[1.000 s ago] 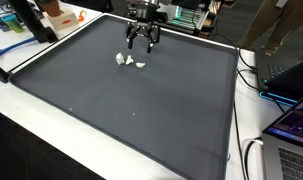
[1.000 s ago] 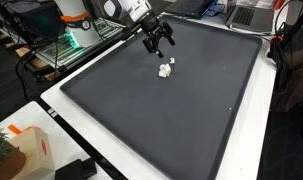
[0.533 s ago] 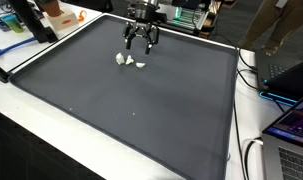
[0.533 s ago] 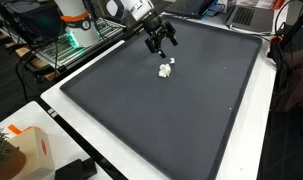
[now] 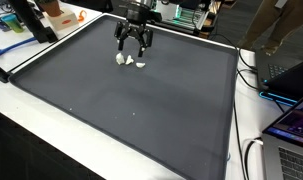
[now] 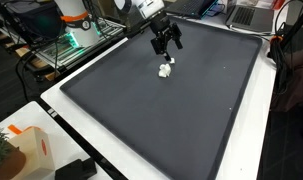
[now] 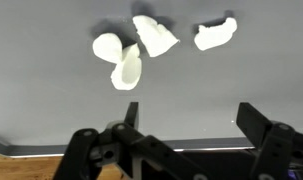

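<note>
A few small white lumps lie together on the dark grey mat, with one more white lump a little apart from them. In both exterior views the lumps sit near the mat's far end. My gripper hangs just above and beside them, touching none. Its dark fingers stand wide apart in the wrist view, and the gripper is open with nothing between them.
A white table border surrounds the mat. An orange object and a black stand are at the far corner. Laptops and cables crowd one side. A cardboard box sits near one mat corner, and the robot base stands behind.
The open gripper has shifted sideways above the mat, closer over the white lumps. The lumps have not moved.
</note>
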### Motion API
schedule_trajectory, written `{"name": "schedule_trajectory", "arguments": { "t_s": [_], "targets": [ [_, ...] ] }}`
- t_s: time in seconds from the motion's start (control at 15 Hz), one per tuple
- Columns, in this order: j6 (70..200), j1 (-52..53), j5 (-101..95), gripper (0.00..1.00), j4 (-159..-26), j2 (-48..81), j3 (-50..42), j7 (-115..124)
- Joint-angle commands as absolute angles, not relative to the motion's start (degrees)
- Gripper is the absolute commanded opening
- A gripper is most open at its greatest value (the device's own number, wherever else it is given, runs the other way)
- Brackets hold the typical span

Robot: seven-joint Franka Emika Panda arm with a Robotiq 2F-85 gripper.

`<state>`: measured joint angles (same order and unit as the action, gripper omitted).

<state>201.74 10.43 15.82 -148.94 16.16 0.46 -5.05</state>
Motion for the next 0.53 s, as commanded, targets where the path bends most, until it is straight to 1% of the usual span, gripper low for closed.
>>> {"name": "schedule_trajectory", "arguments": {
  "t_s": [0.0, 0.2, 0.47],
  "targets": [
    [201.02, 11.5, 17.27, 1.0, -148.49, 16.15, -0.53, -6.24],
    [200.72, 13.67, 19.25, 1.0, -148.02, 16.48, -2.56, -7.85],
    [195.33, 13.66, 19.21, 1.0, -147.54, 14.09, -3.22, -8.25]
  ]
}}
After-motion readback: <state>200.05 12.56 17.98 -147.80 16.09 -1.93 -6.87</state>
